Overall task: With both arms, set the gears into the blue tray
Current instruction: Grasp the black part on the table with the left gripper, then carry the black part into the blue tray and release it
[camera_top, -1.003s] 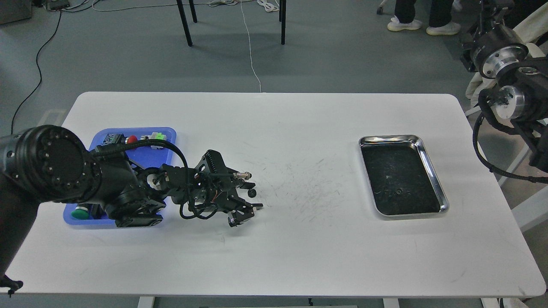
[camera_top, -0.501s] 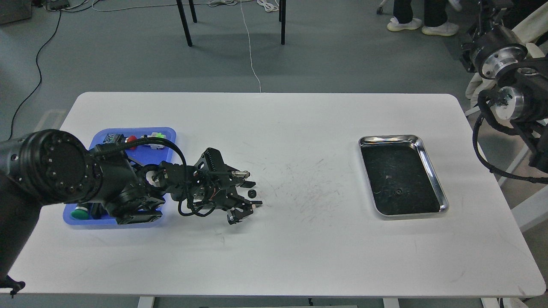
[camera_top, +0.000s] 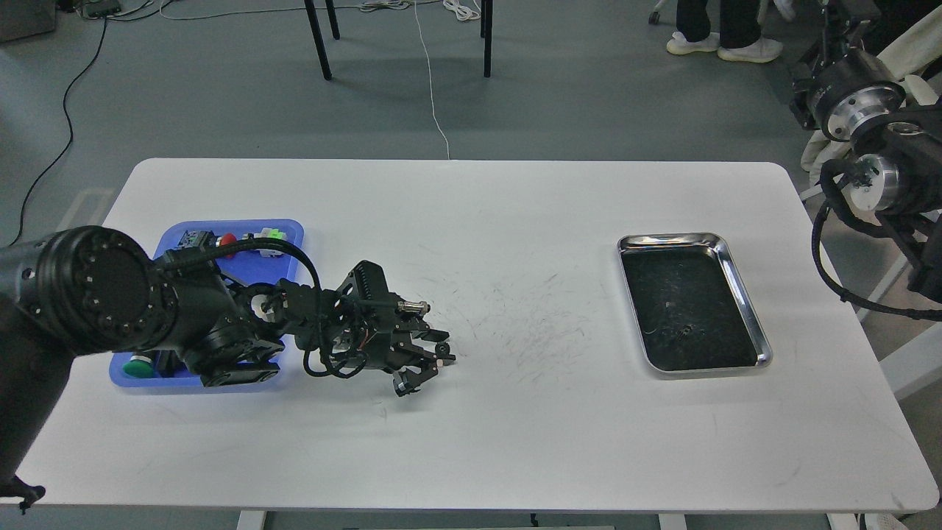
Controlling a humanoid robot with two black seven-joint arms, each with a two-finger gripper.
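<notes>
Item one: small black toothed gear (camera_top: 441,348), lying at the tips of the left gripper (camera_top: 434,355) on the white rectangular tabletop (camera_top: 471,434), a little right of the shallow blue plastic tray (camera_top: 288,230). The fingers are drawn in close about this gear; whether it is actually pinched cannot be told, the parts being dark and small. Item two: a second tiny dark round piece (camera_top: 686,330), probably the other gear, resting inside the shiny steel tray with dark interior (camera_top: 743,283) at the right of the table. Both gears are judged light, rigid and hard, unlikely to be harmed by a drop but apt to roll or skid on the smooth top; purchase is best taken across the toothed rim, the teeth offering some bite to the fingers. The blue tray is partly covered by the left arm; push-button switches with red (camera_top: 227,239) and green caps (camera_top: 136,366) are seen in it. The right gripper is dark and hard to make out at the top right, near silver-ringed joints of that arm at the right edge. The tabletop is marked by fine scuffs near its middle. Room: grey floor, black chair legs (camera_top: 318,40), a white cable (camera_top: 430,88), and white shoes (camera_top: 725,48) of a bystander beyond the table.
</notes>
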